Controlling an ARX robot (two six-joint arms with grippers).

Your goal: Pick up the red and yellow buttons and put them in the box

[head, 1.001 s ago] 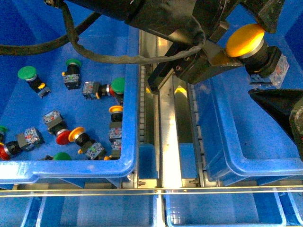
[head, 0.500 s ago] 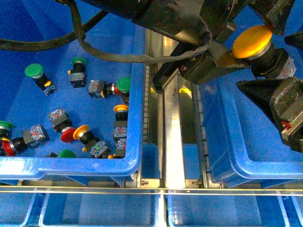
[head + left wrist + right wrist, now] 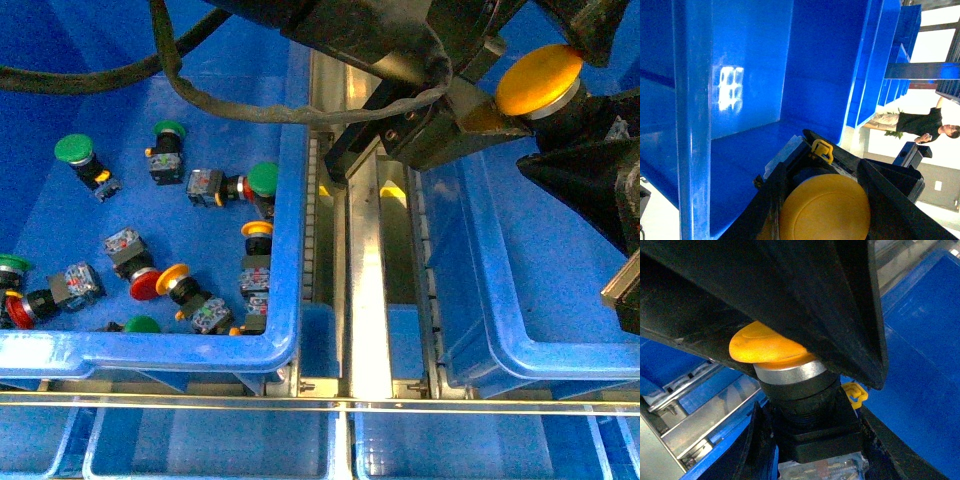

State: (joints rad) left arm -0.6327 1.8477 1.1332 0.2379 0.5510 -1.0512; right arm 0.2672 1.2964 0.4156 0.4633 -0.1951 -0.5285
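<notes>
Squarely between left gripper (image 3: 826, 200) fingers (image 3: 892, 197): yellow button (image 3: 540, 80), over box (image 3: 530, 352).

The box (image 3: 500, 345) offered a bare floor for entry, though the left gripper (image 3: 825, 207), right gripper (image 3: 815, 440) and a yellow button (image 3: 540, 78) crowded the air above its far end.

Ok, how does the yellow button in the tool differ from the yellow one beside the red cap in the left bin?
The held yellow button is up over the right-hand bin, clamped in the left tool, cap uppermost; the other yellow button lies on its side on the left bin's floor, ungripped, beside a red button. Both share a yellow mushroom cap on a dark body.
</notes>
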